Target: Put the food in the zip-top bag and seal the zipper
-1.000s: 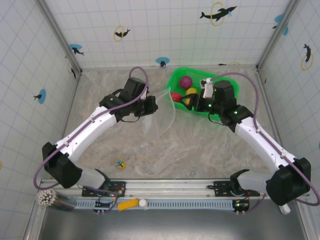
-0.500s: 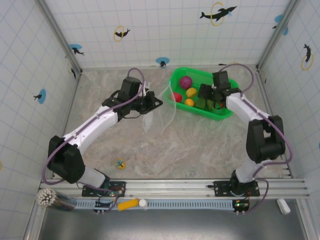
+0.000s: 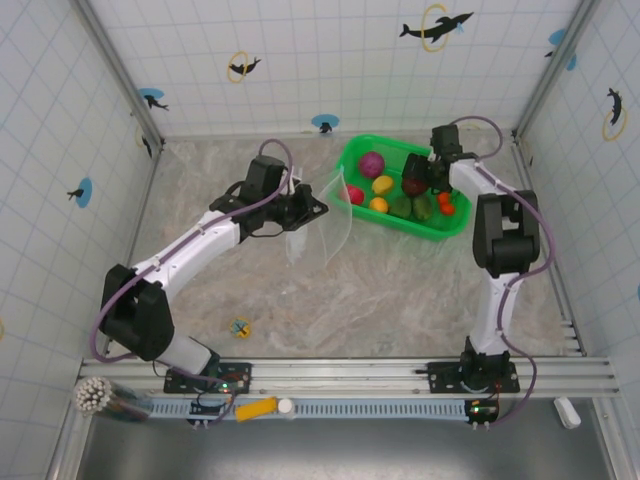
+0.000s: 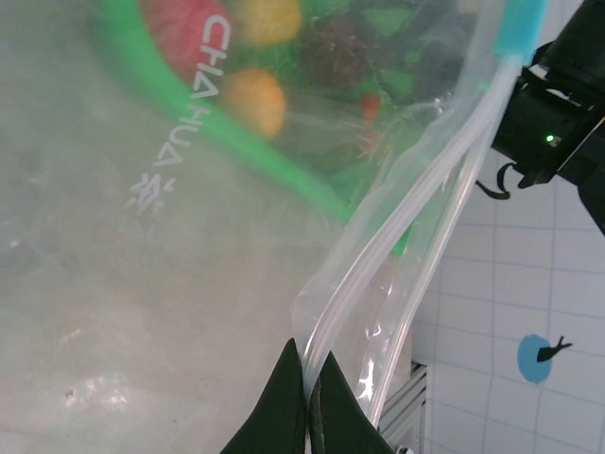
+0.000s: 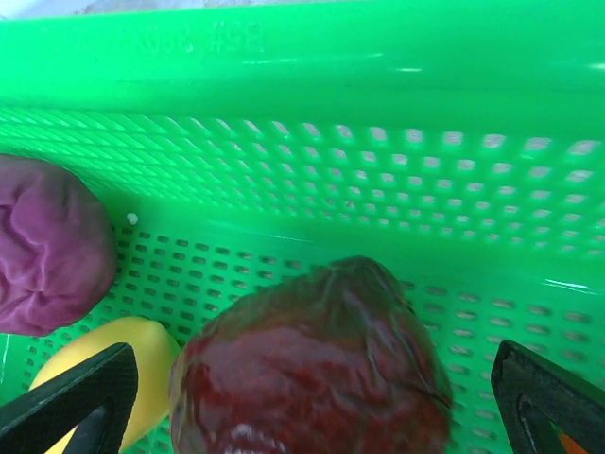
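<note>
The clear zip-top bag [image 3: 332,215] hangs upright left of the green basket. My left gripper [image 3: 308,208] is shut on the bag's upper edge. In the left wrist view the jaws [image 4: 308,376] pinch the bag [image 4: 189,236] beside the zipper [image 4: 444,189], which runs up and to the right and stands parted. The food lies in the basket: purple [image 3: 371,163], yellow [image 3: 382,185], red [image 3: 354,194], orange [image 3: 378,204], green [image 3: 401,208]. My right gripper [image 3: 422,182] stands open over the dark maroon fruit [image 5: 312,369], a finger [image 5: 76,397] on either side of it.
The green mesh basket [image 3: 440,234] sits at the back right, close to the rear and right walls. Its perforated wall [image 5: 331,76] rises just beyond my right gripper. A small orange-red piece [image 3: 446,203] lies near the basket's right end.
My right arm folded back and its gripper swung to the basket's rear right, opening wide above the maroon fruit. The left gripper kept hold of the bag, shifting slightly.
</note>
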Robot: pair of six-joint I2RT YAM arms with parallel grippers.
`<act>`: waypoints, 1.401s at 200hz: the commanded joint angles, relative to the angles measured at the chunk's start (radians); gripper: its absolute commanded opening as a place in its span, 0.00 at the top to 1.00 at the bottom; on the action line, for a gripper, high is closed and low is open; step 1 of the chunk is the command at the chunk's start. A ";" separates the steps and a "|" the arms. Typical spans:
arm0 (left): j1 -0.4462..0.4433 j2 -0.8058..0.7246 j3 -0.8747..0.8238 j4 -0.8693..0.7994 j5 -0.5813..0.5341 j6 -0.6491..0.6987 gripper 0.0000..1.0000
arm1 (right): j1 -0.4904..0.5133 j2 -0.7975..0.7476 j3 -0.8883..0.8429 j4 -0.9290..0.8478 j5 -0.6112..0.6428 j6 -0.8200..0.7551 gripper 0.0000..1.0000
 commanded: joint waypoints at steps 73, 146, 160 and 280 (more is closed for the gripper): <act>-0.069 -0.015 0.011 -0.146 -0.175 -0.120 1.00 | -0.018 0.062 0.009 0.026 -0.033 0.045 0.16; -0.072 0.066 0.151 -0.286 -0.182 -0.055 1.00 | -0.032 -0.012 -0.099 0.127 -0.076 0.102 0.40; -0.073 0.082 0.143 -0.237 -0.155 -0.084 1.00 | -0.029 -0.038 -0.110 0.135 -0.070 0.102 0.40; -0.099 0.054 0.064 0.107 -0.051 -0.366 1.00 | 0.028 -0.617 -0.450 0.333 -0.277 0.243 0.39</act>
